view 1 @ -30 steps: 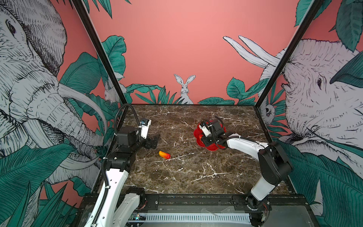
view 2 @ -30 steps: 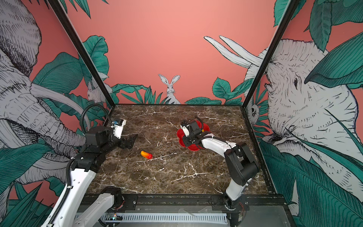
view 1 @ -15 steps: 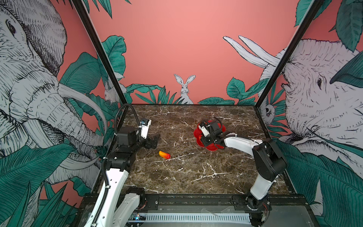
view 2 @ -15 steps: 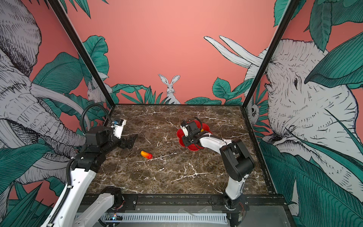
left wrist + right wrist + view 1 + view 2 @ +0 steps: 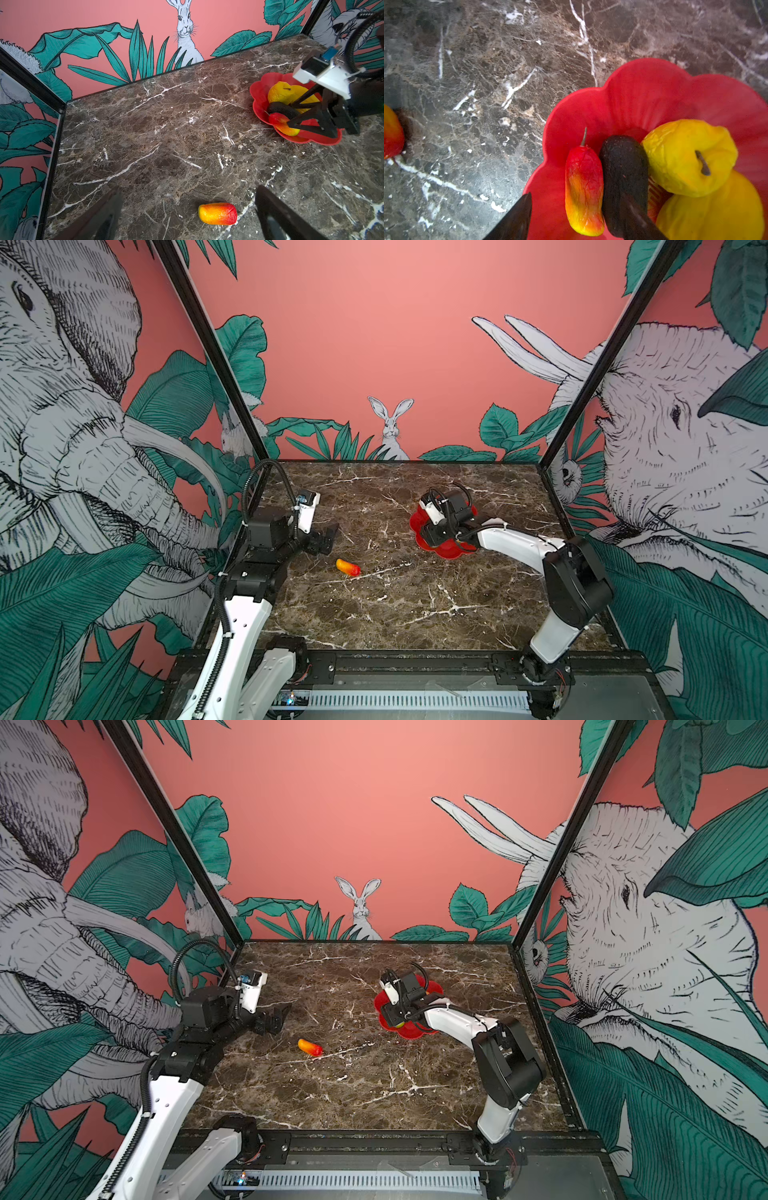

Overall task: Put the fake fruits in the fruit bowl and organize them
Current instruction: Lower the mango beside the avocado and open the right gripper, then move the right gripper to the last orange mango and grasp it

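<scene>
A: Checking the right gripper (image 5: 576, 195) first: low inside the fruit bowl (image 5: 643, 87), jaws spread, pinching nothing.

B: Agreed. Straddling the stemmed toy mango (image 5: 583, 187), with bare red bowl showing between that fruit and one jaw. Overlapping the black oval fruit (image 5: 623, 166) with the other jaw; cannot tell about contact there.

A: Counting the fruits inside?

B: Counting four. Lying side by side and touching: the stemmed toy mango, red at the stem end and yellow at the other, and the black oval fruit. Pressed against the black one, a bumpy yellow fruit (image 5: 681, 158) with a dark stem. Touching that and partly covered by it, a long smooth yellow fruit (image 5: 716, 212).

A: Matches the left wrist view: same four bunched together in the scalloped red dish.

B: Placing the bowl right of the middle of the marble tabletop (image 5: 395, 614) in both top views, mostly hidden there under the right wrist.

A: Turning to the left gripper (image 5: 188, 188): spread wide too, holding nothing, hovering over the left part of the marble, well apart from the bowl.

B: Leaving one fruit outside. Out on the bare marble, the loose toy mango (image 5: 348, 567), on its side, orange-yellow at one end and red at the other. Sitting near the left gripper, on the camera side of it, touching neither jaw, and well apart from the bowl.
</scene>
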Action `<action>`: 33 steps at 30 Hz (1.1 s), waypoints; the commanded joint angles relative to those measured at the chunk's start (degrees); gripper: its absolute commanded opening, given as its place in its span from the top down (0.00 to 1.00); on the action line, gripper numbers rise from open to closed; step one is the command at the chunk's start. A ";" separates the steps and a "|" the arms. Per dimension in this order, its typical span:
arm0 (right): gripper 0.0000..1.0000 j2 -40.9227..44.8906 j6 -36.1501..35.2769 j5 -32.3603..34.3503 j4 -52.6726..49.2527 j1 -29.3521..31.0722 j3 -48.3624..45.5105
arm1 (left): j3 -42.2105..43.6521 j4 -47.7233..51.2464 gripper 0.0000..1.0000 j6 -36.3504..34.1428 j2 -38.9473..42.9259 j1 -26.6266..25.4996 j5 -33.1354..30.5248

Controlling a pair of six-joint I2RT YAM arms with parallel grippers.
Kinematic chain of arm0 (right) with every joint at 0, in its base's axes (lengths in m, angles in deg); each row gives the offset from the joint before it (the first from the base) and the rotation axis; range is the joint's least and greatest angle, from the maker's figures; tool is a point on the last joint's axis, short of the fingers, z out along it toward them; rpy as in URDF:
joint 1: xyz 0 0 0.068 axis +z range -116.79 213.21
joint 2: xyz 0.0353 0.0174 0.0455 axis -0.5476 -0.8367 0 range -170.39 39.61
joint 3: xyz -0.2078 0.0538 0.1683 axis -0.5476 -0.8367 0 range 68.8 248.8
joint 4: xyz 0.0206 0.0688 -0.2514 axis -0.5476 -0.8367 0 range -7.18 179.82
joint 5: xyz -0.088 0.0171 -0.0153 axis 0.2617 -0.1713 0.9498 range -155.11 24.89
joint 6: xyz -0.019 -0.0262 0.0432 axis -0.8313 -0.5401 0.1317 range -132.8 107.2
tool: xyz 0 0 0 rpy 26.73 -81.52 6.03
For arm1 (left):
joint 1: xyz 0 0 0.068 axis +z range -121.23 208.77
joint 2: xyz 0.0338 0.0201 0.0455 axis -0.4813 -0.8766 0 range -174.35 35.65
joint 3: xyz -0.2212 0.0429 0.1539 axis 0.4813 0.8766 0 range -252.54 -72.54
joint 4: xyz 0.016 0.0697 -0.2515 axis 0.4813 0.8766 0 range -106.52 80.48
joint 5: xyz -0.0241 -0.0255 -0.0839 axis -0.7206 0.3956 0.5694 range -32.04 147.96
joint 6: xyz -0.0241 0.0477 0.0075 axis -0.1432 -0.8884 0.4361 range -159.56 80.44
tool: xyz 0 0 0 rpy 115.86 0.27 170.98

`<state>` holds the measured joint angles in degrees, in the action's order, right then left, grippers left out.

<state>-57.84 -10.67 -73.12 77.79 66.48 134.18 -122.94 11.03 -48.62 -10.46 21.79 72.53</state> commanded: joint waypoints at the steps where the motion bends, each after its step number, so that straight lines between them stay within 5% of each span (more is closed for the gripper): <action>1: 0.19 2.99 -2.01 -5.00 0.13 2.13 2.24 | 0.57 -0.14 0.00 -0.62 0.00 0.04 0.77; 5: 0.01 -1.41 -2.80 -9.89 1.25 8.25 4.89 | 0.56 -0.04 0.00 -0.66 0.22 0.04 0.68; 19: 0.01 -22.51 -1.40 -13.92 1.66 23.59 24.88 | 0.73 0.05 0.00 -0.87 1.22 0.04 0.20; 23: 0.16 -26.53 0.12 -13.35 1.49 24.71 28.12 | 0.82 0.02 0.00 -0.87 1.24 0.04 0.35; 33: 0.35 -31.31 1.21 -9.92 -0.27 24.91 31.66 | 0.73 -0.04 0.00 -0.87 1.06 0.03 0.51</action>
<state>-87.78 -9.81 -83.83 77.81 91.40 163.91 -122.94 11.03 -48.62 -10.07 21.79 72.48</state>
